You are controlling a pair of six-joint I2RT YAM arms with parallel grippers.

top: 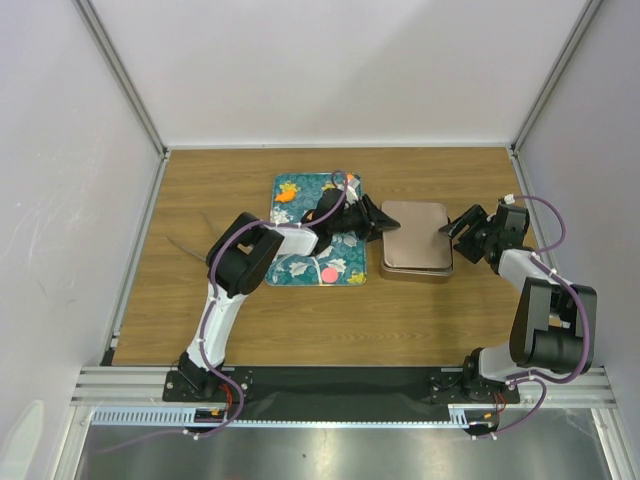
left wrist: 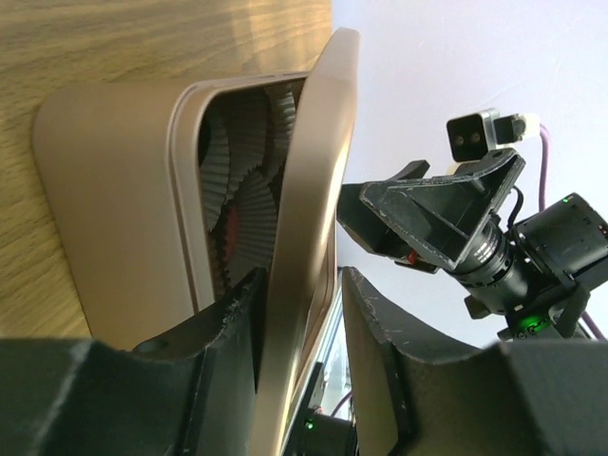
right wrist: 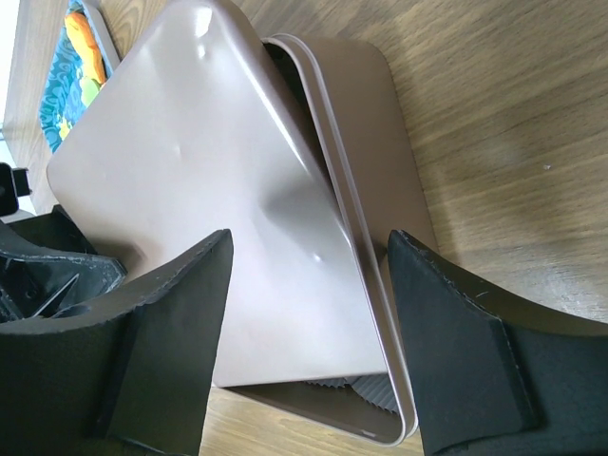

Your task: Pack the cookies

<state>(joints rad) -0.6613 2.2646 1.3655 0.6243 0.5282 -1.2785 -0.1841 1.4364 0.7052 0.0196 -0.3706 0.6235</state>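
A rose-gold tin stands right of the teal tray, its lid lying askew on it. A pink cookie rests on the tray's near edge. My left gripper is at the lid's left edge. In the left wrist view the lid is tilted up off the tin, and its edge stands between the open jaws of that gripper with a gap on one side. My right gripper is open at the tin's right side. Its fingers straddle the lid without touching.
Pleated paper liners show inside the tin through the gap under the lid. The tray's printed flowers show beyond the lid in the right wrist view. White walls close in the wooden table on three sides.
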